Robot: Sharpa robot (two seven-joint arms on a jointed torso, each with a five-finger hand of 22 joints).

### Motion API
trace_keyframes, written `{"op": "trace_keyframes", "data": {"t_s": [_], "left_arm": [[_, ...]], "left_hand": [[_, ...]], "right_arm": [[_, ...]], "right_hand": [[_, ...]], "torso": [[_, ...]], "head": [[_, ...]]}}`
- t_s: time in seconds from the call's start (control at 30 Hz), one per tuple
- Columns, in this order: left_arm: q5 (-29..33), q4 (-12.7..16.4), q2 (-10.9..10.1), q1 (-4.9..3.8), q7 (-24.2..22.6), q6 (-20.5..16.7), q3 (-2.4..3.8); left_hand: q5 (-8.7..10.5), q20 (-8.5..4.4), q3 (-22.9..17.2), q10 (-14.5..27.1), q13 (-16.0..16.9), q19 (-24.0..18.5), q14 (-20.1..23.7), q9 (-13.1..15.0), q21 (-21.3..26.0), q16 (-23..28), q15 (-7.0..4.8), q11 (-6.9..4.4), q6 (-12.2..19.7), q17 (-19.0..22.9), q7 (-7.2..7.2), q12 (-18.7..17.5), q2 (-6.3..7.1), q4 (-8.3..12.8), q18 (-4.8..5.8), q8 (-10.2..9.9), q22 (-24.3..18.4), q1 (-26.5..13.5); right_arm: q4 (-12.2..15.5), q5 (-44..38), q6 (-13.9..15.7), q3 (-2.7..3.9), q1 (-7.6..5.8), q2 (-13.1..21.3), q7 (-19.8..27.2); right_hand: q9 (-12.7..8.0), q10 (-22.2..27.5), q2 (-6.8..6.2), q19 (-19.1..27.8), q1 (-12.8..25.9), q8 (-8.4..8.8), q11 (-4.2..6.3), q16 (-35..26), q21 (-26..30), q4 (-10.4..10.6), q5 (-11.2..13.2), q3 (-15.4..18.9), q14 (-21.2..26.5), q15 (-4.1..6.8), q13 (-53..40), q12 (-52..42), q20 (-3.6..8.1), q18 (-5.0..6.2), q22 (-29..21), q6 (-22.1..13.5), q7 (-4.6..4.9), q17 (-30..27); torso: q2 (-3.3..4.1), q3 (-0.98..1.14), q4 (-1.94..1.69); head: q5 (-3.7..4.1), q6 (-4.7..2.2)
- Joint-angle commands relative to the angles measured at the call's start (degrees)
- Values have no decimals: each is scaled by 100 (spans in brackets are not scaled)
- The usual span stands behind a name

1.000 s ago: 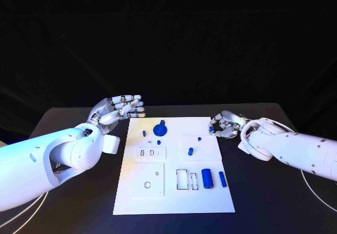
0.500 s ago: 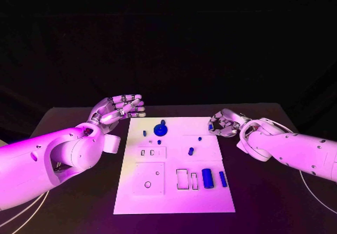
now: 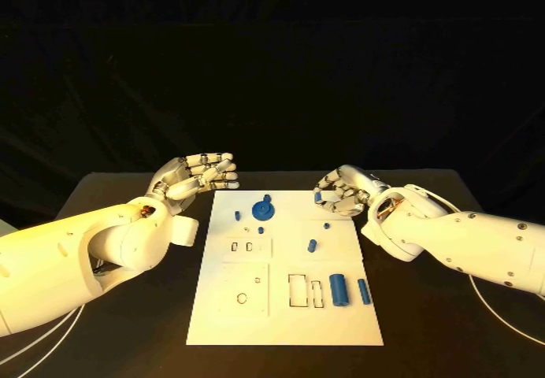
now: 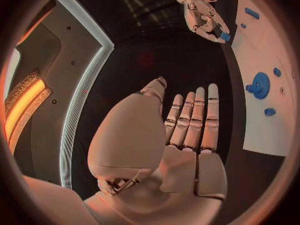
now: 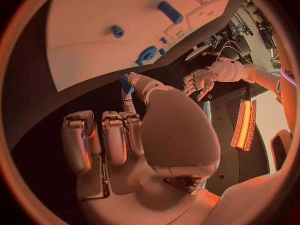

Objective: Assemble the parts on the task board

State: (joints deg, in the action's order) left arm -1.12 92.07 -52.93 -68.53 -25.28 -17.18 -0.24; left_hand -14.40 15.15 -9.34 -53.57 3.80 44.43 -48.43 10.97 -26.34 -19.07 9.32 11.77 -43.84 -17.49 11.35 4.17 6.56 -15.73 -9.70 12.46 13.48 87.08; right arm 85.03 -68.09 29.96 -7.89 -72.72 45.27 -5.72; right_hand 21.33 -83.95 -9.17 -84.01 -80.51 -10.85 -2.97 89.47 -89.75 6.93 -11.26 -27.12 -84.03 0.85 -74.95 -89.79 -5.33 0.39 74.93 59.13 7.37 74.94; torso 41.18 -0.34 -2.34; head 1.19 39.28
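Item: task board [image 3: 284, 315], white plate, centred on the black table [image 3: 454, 331], long axis running away from the robot.

Right hand [image 3: 341, 191]: raised over the board's far right corner, pinching a small blue part [image 3: 319, 198] between thumb and a fingertip (the right wrist view shows the same blue piece [image 5: 126, 83] at the fingertips, other fingers curled). This hand is the nearer one to the open seats on the board's right half.

Relation governing the next move (a judgement): the held part hangs beyond and to the right of the blue gear [image 3: 262, 209]; the board's features lie nearer the robot and leftward of the hand. Which seat the part belongs in cannot be told.

Left hand [image 3: 195, 175]: lifted off the board's far left corner, holding nothing, fingers side by side and stretched out nearly straight, not touching the board.

Loose stock: blue cylinder [image 3: 339, 286] and slimmer blue bar [image 3: 364, 290], lying lengthwise at the board's near right.
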Motion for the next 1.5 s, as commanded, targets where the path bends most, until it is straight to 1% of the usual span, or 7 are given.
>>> {"op": "trace_keyframes", "data": {"t_s": [0.03, 0.2, 0.5, 0.73, 0.83, 1.0, 1.5], "left_arm": [[6, 7, 42, -3, -2, 117, 2], [5, -24, 108, 0, 12, 107, -6], [-3, -34, 188, 1, 39, 92, -20], [-7, -40, 202, 1, 42, 118, -22], [-13, -35, 201, 1, 40, 140, -22], [-22, -37, 198, 1, 37, 149, -22], [-30, -57, 176, 1, 41, 141, -22]], "left_hand": [[26, -4, -38, -35, -3, -31, 33, -5, -35, -26, 13, 5, -31, -11, 323, -16, -10, -5, -40, 23, 9, 44], [27, -3, -58, -79, 4, -52, 6, -4, -67, -69, 3, -7, -62, -41, 311, 4, -18, -8, -46, 38, 28, 50], [28, -3, -66, -100, 6, -61, -4, -3, -83, -89, -4, -15, -78, -54, 305, 12, -18, -10, -49, 45, 37, 52], [28, -3, -66, -100, 6, -61, -4, -3, -83, -89, -4, -15, -78, -54, 305, 12, -18, -10, -49, 45, 37, 52], [28, -3, -68, -106, 6, -65, -7, -3, -89, -97, -6, -17, -81, -60, 303, 14, -16, -10, -50, 47, 41, 53], [28, -3, -68, -106, 6, -65, -7, -3, -89, -97, -6, -17, -81, -60, 303, 14, -16, -10, -50, 47, 41, 53], [28, -2, -70, -109, 6, -70, -6, -4, -95, -102, -7, -18, -82, -64, 301, 14, -11, -8, -50, 47, 44, 56]], "right_arm": [[221, -221, 128, -6, 17, -193, -588], [361, -369, 236, -20, 122, -554, -868], [301, -837, 192, -70, 384, -1201, -1345], [194, -1098, -114, -88, 529, -1485, -1547], [109, -1138, -211, -103, 571, -1590, -1603], [67, -1256, -318, -116, 640, -1696, -1661], [51, -1623, -386, -124, 718, -1739, -1833]], "right_hand": [[49, -566, 49, -599, 58, -42, 36, 10, -25, -5, 41, -26, -560, 45, -1462, 23, 49, -39, 1507, 4, -16, 1338], [50, -574, 46, -599, 64, -43, 36, 3, -25, -7, 47, -29, -554, 45, -1471, 14, 49, -39, 1507, -1, -16, 1312], [71, -582, 43, -599, 107, -79, 46, 3, -25, -13, 65, -42, -554, 52, -1479, 6, 53, -39, 1507, 22, -30, 1310], [94, -592, -33, -599, 254, -113, 56, 6, -25, 13, 25, -12, -557, 62, -1491, -6, 64, -39, 1507, 8, -41, 1324], [97, -586, -38, -599, 278, -117, 57, 3, -25, 22, 29, -8, -555, 63, -1484, 1, 65, -39, 1507, 4, -41, 1312], [99, -586, -41, -599, 290, -122, 58, 0, -25, 24, 29, -7, -553, 64, -1484, 1, 66, -39, 1507, 5, -44, 1301], [118, -593, -111, -599, 374, -156, 71, 3, -25, 35, 65, 24, -556, 75, -1491, -6, 75, -39, 1507, 9, -59, 1316]], "torso": [[-19, -2, -10], [-55, -15, -15], [-82, -46, -41], [-74, -43, -49], [-76, -39, -28], [-76, -27, -46], [-85, -25, -28]], "head": [[-49, 9], [-113, 35], [-140, 98], [-161, 144], [-165, 167], [-167, 203], [-166, 244]]}}
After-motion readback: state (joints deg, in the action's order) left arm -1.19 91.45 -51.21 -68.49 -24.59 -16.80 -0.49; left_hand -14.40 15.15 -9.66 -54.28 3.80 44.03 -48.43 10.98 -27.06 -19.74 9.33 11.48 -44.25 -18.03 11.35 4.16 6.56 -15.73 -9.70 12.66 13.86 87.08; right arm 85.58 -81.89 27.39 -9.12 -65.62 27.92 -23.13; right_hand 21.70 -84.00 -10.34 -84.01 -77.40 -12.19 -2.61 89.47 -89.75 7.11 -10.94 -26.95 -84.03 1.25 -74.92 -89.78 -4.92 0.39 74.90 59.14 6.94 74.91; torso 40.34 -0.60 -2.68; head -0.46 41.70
